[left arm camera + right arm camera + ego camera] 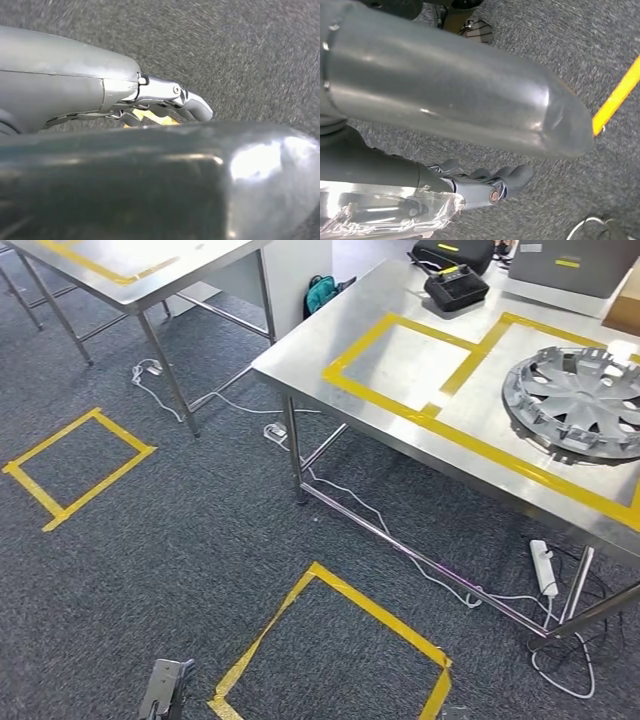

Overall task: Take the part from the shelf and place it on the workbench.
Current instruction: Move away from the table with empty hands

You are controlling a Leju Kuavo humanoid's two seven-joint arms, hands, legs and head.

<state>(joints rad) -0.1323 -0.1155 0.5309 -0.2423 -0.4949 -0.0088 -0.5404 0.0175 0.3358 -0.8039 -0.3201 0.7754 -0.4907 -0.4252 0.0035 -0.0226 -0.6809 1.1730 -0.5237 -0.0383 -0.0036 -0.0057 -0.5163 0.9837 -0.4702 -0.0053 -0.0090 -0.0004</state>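
Your part, the silver spoked wheel cover (583, 400), lies flat on the steel workbench (362, 390). Left hand (166, 97) and right hand (486, 186): fingers straight, holding nothing.

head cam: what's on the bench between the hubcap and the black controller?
Head view: bare steel crossed by yellow tape lines lies between the hubcap and the black controller on the workbench; no object sits there.
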